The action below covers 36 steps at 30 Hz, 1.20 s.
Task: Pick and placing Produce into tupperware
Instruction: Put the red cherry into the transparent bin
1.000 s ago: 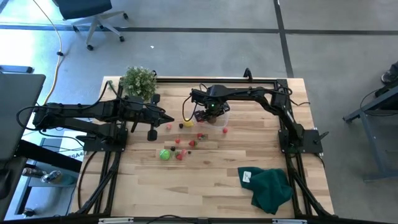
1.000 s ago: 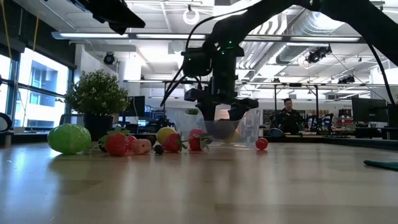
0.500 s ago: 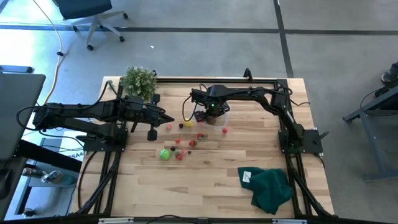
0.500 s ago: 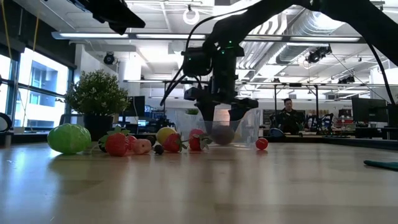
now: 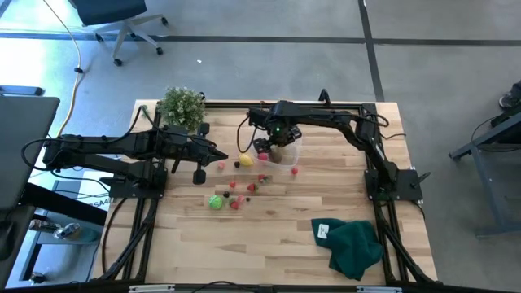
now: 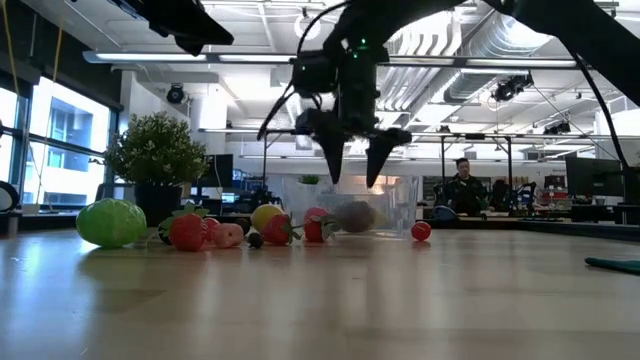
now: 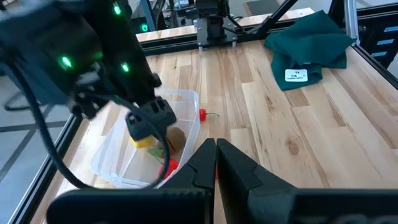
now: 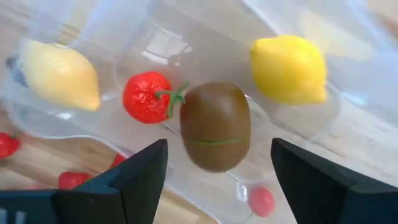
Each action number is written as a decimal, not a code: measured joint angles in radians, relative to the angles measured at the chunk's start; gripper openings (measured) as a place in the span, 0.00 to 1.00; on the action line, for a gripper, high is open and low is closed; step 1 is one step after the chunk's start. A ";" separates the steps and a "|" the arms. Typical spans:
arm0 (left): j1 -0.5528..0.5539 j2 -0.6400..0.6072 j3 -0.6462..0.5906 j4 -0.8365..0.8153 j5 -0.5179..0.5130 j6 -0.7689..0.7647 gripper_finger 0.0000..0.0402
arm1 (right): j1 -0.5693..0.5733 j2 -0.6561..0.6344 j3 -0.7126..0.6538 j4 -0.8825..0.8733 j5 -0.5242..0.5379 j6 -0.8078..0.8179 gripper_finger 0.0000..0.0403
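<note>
The tupperware (image 5: 286, 153) is a clear tub standing on the table's far middle. On its floor lie a brown fruit (image 8: 215, 124), a yellow lemon (image 8: 288, 68) and a red fruit (image 8: 147, 96). My right gripper (image 6: 352, 180) hangs open above the tub, fingers pointing down, with nothing between them. More produce lies on the table left of the tub: another yellow piece (image 5: 247, 160), several red pieces (image 5: 236, 192) and a bright green one (image 5: 216, 201). My left gripper (image 5: 221, 157) waits shut, left of the produce.
A potted plant (image 5: 181, 106) stands at the far left corner. A dark green cloth (image 5: 354, 244) lies at the near right. One red piece (image 5: 294, 171) lies just near the tub. Bare wood fills the near half. A person (image 6: 462, 185) sits far behind the table.
My right gripper has risen straight up out of the tub, still pointing down, and its fingertips now stand above the rim. The brown fruit has stayed behind on the tub's floor.
</note>
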 joint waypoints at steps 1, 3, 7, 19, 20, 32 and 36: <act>0.000 0.000 0.000 0.000 0.000 0.000 0.01 | 0.000 0.000 0.024 -0.028 0.007 -0.001 0.69; 0.000 0.000 0.000 0.000 0.000 0.000 0.01 | 0.004 0.000 0.078 -0.076 0.023 -0.011 0.69; 0.000 0.000 0.000 0.000 0.000 0.000 0.01 | 0.020 -0.001 0.199 -0.158 0.046 -0.032 0.69; 0.000 0.000 0.000 0.000 0.000 0.000 0.01 | 0.145 -0.229 0.243 -0.241 0.334 0.092 0.69; 0.000 0.000 0.000 0.000 0.000 0.000 0.01 | 0.162 -0.257 0.211 -0.243 0.362 0.118 0.69; 0.000 0.000 0.000 0.000 0.000 0.000 0.01 | 0.342 -0.715 -0.624 0.221 0.357 0.421 0.69; 0.000 0.000 0.000 0.000 0.000 0.000 0.01 | 0.385 -0.845 -0.871 0.469 0.332 0.325 0.69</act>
